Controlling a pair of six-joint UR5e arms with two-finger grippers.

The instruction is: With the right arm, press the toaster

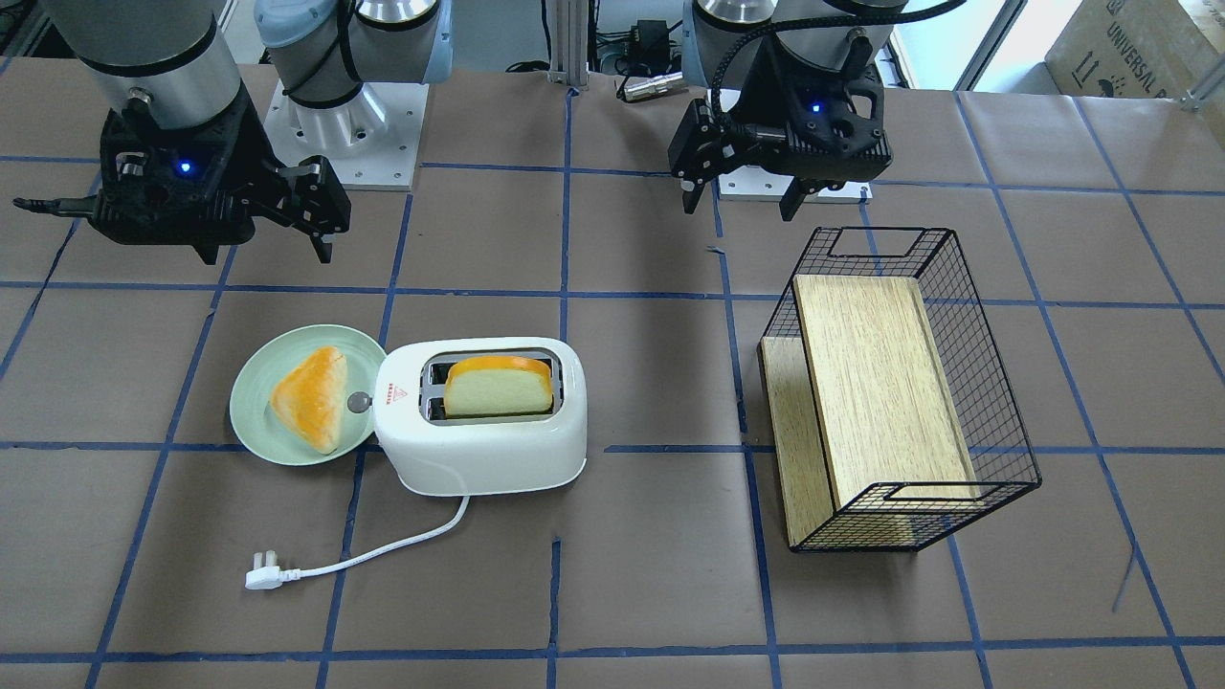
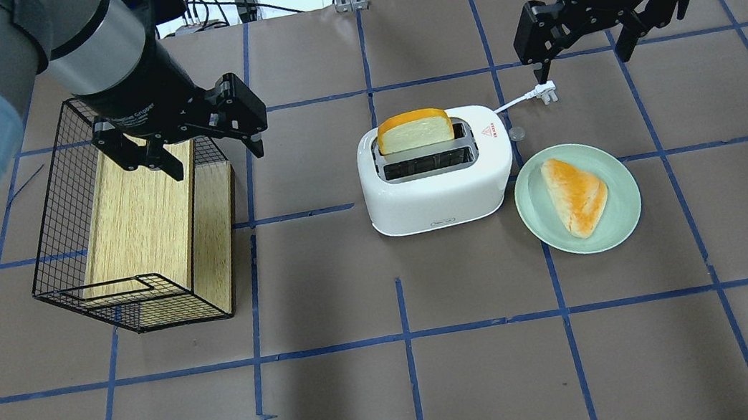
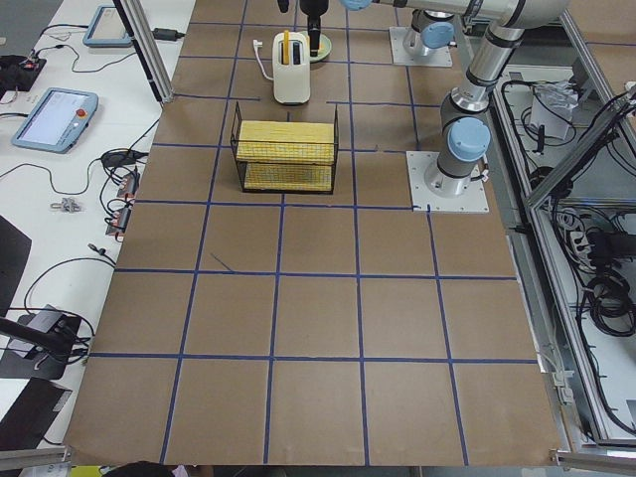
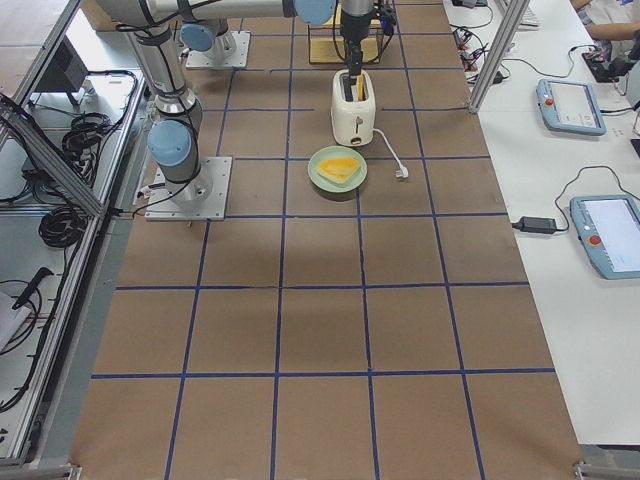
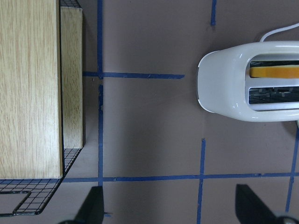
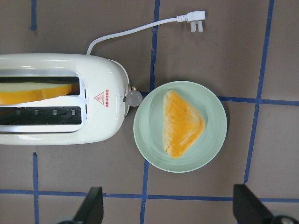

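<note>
So the toaster (image 2: 440, 194) sits pretty much dead centre of the overhead view, on the brown table (image 2: 398, 395) with the blue tape grid. A slice of bread (image 2: 414, 134) sticks up out of the slot nearer the top of that frame. The round silver knob (image 2: 517, 134) pokes out of the toaster's right end there, right by the rim of the green plate (image 2: 531, 196). That plate is just right of the toaster, with a triangular piece of toast (image 2: 578, 194) on it. The white cord runs off toward the upper right and ends at the plug (image 2: 546, 92), lying loose on the table. The right gripper (image 2: 577, 53) hangs in the upper right of the overhead shot, fingers spread wide, holding nothing. It's up in the air just above the plug and not touching the toaster at all. The left gripper (image 2: 215, 158) is over in the upper left, fingers also apart, hovering at the top edge of the black wire basket (image 2: 59, 230). The basket stands upright with a wooden board (image 2: 138, 226) inside.
</note>
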